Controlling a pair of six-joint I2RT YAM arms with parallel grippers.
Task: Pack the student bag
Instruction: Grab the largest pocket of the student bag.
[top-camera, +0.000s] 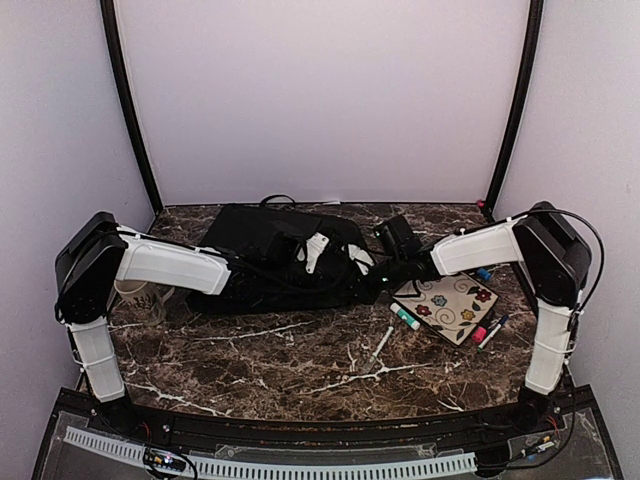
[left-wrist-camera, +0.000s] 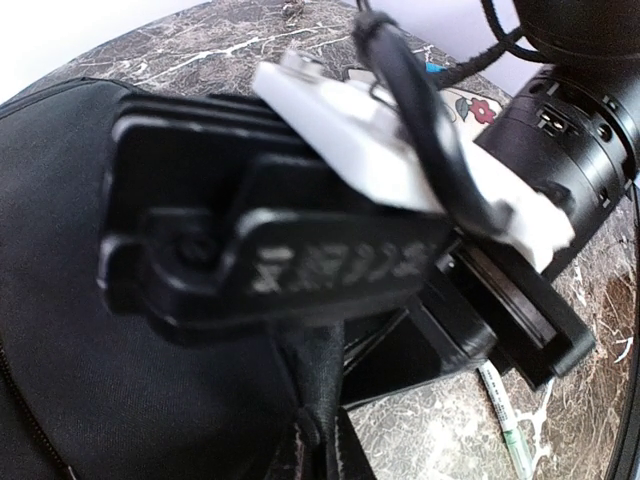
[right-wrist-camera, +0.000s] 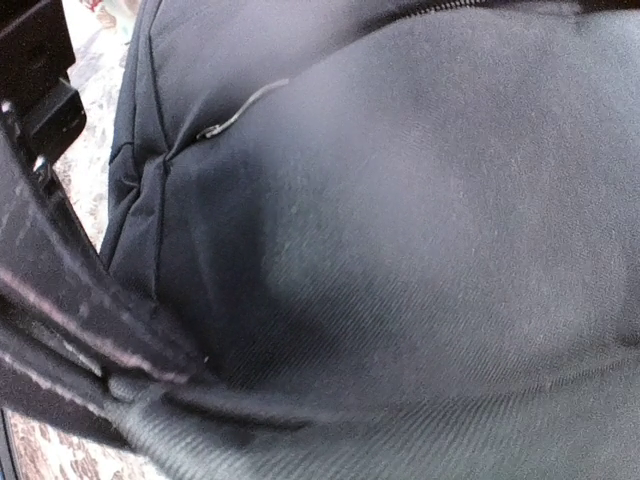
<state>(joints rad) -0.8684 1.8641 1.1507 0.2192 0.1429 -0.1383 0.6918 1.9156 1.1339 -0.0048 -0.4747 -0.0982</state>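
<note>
The student bag (top-camera: 262, 240), a large black fabric backpack, lies flat at the back centre of the table. My left gripper (top-camera: 332, 262) reaches across it from the left. In the left wrist view this gripper (left-wrist-camera: 318, 446) is shut, pinching a narrow black strap (left-wrist-camera: 322, 372) of the student bag (left-wrist-camera: 90, 370). My right gripper (top-camera: 370, 270) meets the bag's right edge and looms close in the left wrist view (left-wrist-camera: 290, 240). The right wrist view is filled with bag fabric (right-wrist-camera: 400, 250) and a zipper pull (right-wrist-camera: 240, 108). The right gripper's own fingers are hidden there.
A floral notebook (top-camera: 447, 303) lies right of the bag. Around it are a green marker (top-camera: 405, 318), a pink marker (top-camera: 481, 333), a blue marker (top-camera: 484, 272) and a white pen (top-camera: 382, 343). A mug (top-camera: 140, 298) stands under the left arm.
</note>
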